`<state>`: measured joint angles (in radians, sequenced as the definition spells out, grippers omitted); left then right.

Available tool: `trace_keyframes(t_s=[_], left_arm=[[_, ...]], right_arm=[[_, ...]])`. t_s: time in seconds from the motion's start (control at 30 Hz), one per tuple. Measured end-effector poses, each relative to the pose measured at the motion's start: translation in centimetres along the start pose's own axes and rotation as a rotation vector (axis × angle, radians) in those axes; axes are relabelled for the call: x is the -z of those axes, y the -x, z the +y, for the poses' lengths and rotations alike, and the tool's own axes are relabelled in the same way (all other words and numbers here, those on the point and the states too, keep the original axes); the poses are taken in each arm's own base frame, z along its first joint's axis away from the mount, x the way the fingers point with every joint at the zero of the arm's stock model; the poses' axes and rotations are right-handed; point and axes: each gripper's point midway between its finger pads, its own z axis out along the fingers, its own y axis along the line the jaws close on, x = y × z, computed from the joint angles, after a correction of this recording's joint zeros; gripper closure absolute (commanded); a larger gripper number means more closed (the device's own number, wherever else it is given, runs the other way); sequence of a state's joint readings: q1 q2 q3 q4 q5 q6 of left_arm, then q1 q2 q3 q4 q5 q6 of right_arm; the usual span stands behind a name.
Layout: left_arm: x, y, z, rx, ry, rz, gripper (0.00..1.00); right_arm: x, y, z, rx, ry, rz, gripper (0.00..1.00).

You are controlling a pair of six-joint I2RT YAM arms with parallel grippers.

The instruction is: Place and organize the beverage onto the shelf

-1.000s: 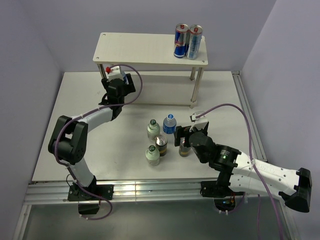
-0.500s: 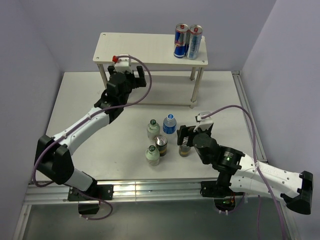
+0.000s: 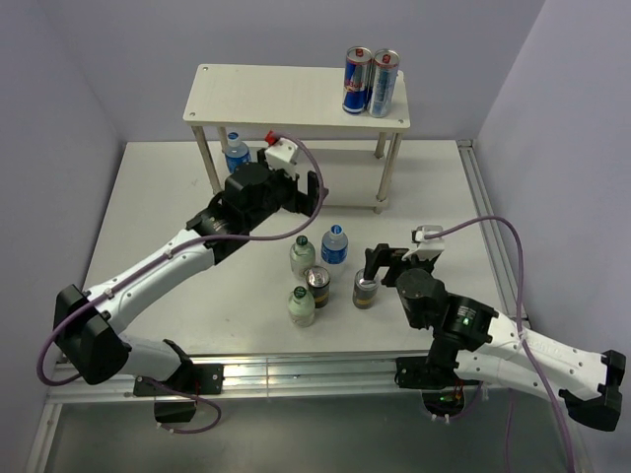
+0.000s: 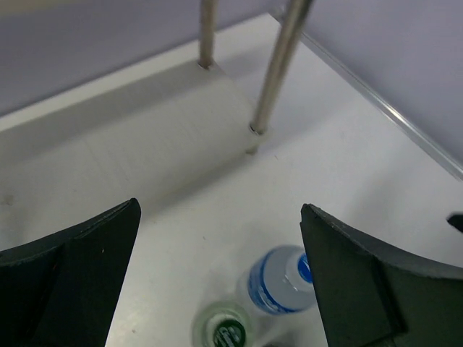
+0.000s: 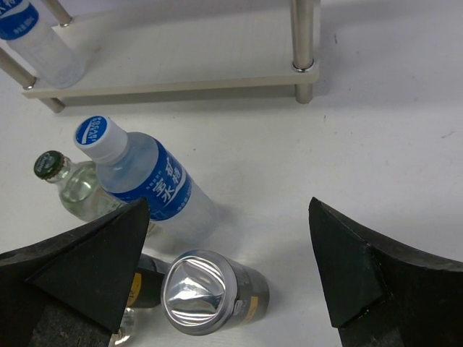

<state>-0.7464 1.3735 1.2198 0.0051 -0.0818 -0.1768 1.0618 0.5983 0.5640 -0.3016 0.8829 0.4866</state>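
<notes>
Can point(image 5: 208, 295) observed upright on the table point(image 5: 383, 130), low centre in right-wrist view, beyond and below the spread, empty right gripper point(image 5: 226, 204), judged nearer than the left gripper point(image 4: 218, 208), likewise spread.

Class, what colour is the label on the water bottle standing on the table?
Blue with white lettering, on the water bottle; the right wrist view shows it best.

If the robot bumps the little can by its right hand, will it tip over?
Probably not easily: the can is short and wide, standing upright. Its smooth metal side may slip when gripped. Lying down, it would likely roll.
</notes>
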Motion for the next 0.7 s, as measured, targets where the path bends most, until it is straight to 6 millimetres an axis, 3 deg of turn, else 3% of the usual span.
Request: trace_keyframes(t_s=[0.33, 0.53, 0.7], left_arm=[[0.8, -7.0, -6.4, -0.042, -0.189, 0.201, 0.01], [0.7, -9.4, -8.0, -0.051, -0.222, 0.259, 0.01], [0.0, -11.4, -8.3, -0.048, -0.218, 0.308, 0.01]], right_arm=[[0.0, -0.2, -0.6, 0.0, -0.028, 0.002, 0.03], [0.0, -0.1, -0.8, -0.001, -0.04, -0.005, 0.02], [0.0, 0.0, -0.9, -0.004, -0.047, -0.009, 0.03]])
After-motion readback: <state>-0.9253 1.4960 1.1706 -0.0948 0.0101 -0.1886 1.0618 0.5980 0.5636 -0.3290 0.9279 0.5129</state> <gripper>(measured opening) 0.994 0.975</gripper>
